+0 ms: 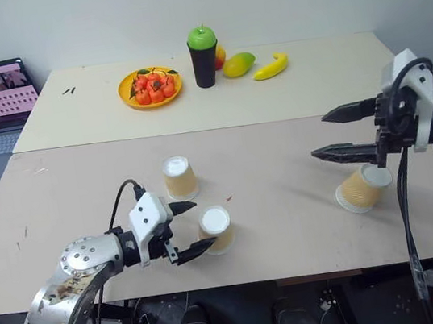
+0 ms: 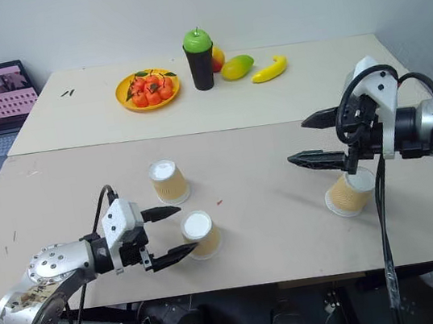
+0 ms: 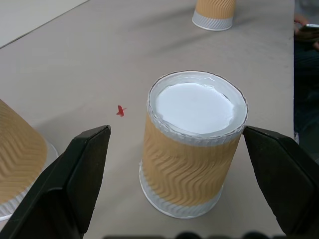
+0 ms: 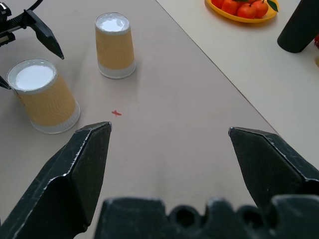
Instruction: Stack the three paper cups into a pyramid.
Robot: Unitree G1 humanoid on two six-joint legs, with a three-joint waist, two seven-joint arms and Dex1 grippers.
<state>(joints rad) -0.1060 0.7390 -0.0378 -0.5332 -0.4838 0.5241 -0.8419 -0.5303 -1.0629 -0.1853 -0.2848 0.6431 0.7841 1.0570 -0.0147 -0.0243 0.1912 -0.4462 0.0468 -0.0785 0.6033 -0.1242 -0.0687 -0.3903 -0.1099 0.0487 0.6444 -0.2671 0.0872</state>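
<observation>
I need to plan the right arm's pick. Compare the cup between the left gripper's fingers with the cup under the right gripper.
The cup by the left gripper, call it the near cup, stands upside down, base up; the far-right cup stands upside down too. The near cup sits between open fingers; the right gripper hovers above the far-right cup, open. Both are tan, ribbed paper cups with white rims, and neither is gripped.

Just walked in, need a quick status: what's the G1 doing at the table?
Stacking hasn't started. The left gripper is open with its fingers on either side of an upside-down paper cup near the table's front edge, not closed on it. A second cup stands upside down just behind. The third cup stands upside down on the right, below the open right gripper, which hangs above the table holding nothing.
</observation>
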